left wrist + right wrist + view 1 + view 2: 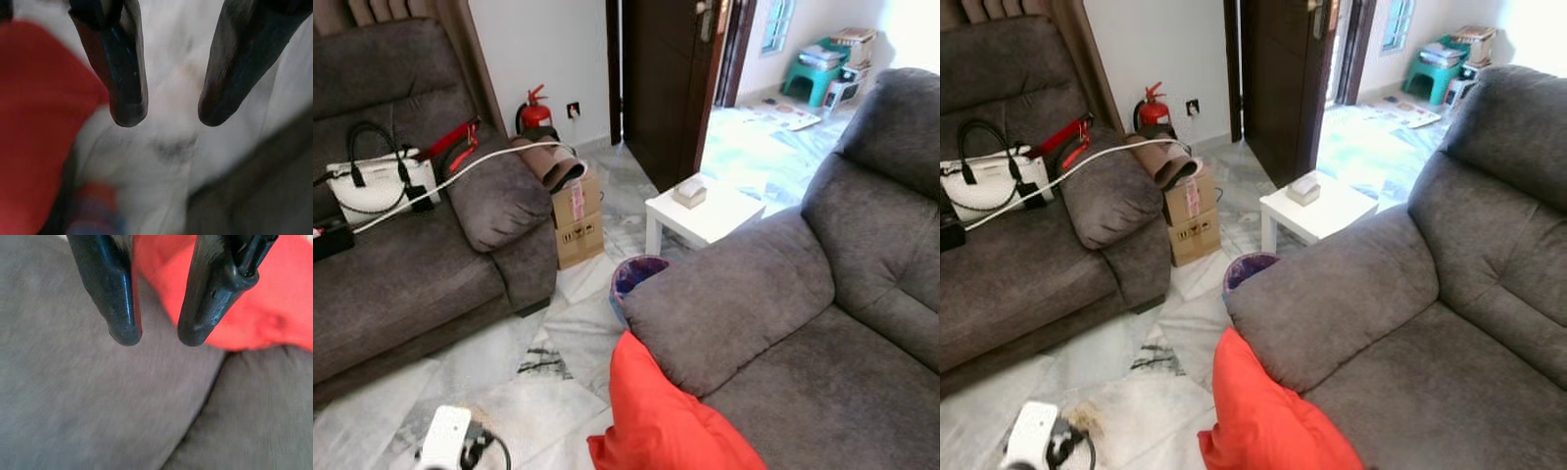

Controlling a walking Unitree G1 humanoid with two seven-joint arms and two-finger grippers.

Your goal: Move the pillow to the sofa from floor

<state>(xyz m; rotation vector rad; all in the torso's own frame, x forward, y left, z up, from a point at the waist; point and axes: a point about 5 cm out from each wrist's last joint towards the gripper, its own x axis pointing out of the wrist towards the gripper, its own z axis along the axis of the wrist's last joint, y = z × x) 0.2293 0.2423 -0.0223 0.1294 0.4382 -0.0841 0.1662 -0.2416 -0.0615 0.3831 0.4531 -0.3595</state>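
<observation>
Two grippers of mine are at work, each seen along its own fingers. My left gripper (166, 110) points down at the pale marble floor (558, 392), its fingers spread apart with nothing between them; the red pillow (44, 122) lies just to one side of them, blurred. My right gripper (159, 335) hangs over the grey sofa (822, 333), its fingers a little apart and empty, with the pillow just beyond their tips.

From my head, the pillow (666, 416) leans against the front of the sofa's arm, at the lower edge of my sight; I cannot tell whether its lower end rests on the floor. A purple-rimmed bin (634, 276) stands on the floor beside that arm, and a small white table (705, 217) stands past it. Across the floor is a second sofa (401, 274) with a white handbag (377, 181) on its seat.
</observation>
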